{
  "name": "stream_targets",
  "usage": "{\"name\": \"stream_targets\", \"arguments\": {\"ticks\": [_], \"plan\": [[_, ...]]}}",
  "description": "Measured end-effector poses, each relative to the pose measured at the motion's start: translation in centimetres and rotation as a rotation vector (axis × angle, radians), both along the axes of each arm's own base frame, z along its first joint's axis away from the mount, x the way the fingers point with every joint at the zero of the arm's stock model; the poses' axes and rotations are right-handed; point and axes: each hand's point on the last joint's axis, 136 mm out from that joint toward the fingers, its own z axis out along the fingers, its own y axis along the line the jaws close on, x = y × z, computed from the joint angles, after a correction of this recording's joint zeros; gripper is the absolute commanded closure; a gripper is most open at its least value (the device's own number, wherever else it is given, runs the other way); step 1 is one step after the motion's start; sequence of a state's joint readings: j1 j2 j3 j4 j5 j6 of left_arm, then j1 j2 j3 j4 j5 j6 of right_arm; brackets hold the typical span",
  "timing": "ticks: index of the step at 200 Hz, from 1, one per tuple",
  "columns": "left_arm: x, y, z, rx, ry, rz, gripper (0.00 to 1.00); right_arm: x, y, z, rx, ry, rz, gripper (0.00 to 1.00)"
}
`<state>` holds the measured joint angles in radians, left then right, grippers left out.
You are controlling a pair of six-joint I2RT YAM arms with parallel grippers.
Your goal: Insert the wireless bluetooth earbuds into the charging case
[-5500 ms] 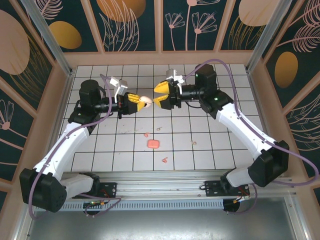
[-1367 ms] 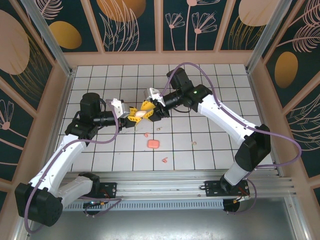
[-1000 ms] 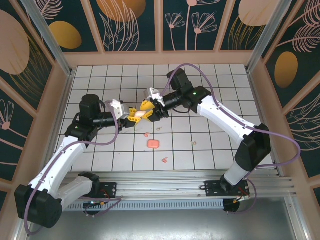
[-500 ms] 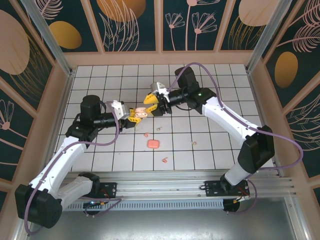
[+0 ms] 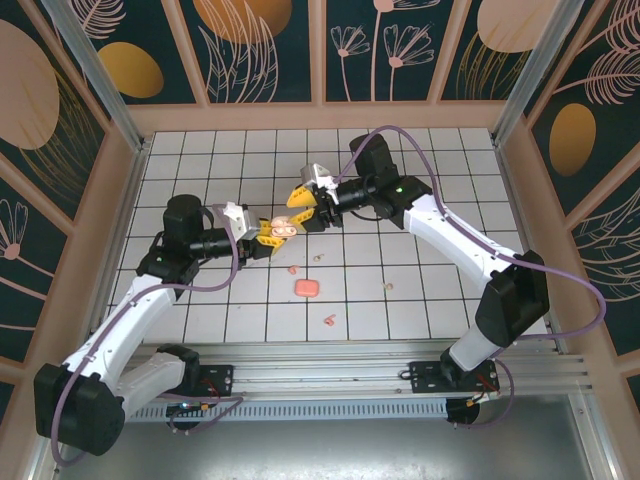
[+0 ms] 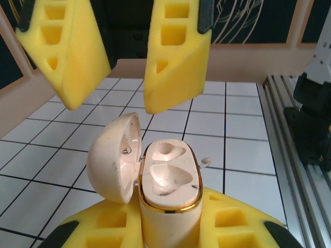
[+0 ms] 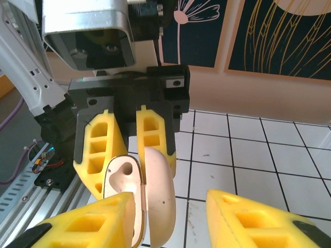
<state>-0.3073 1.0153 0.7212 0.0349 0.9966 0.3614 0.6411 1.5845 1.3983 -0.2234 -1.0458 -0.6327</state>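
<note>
Cream case (image 6: 169, 182) — in left end effector (image 5: 268, 232)

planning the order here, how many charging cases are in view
2. A cream case, lid open and sockets empty, is held between the left fingers. A pink case lies on the table, nearer the arm bases. Others may be hidden.
</note>
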Motion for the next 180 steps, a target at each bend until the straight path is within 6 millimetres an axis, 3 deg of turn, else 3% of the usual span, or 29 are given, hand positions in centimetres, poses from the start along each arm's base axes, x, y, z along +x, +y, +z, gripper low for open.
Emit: {"name": "stream_targets", "arguments": {"ticks": [50,106,152,180], "plan": [[0.1,-0.1,-1.1,-0.075,0.034,0.018,0.86,0.2,-0.1,-0.5,-0.007,0.025,-0.028,0.58],[0.4,0.2,-2.8,-0.145,0.055,0.068,0.86,1.1,-1.3,0.6,0.016,0.066,-0.118,0.58],[1.0,0.3,-2.8,-0.171,0.041,0.099,0.86,3.7,-3.5,1.2,-0.001,0.234,-0.354,0.58],[1.1,0.4,-3.3,-0.176,0.051,0.108,0.86,5.1,-5.3,-0.6,-0.068,0.392,-0.542,0.54]]}}
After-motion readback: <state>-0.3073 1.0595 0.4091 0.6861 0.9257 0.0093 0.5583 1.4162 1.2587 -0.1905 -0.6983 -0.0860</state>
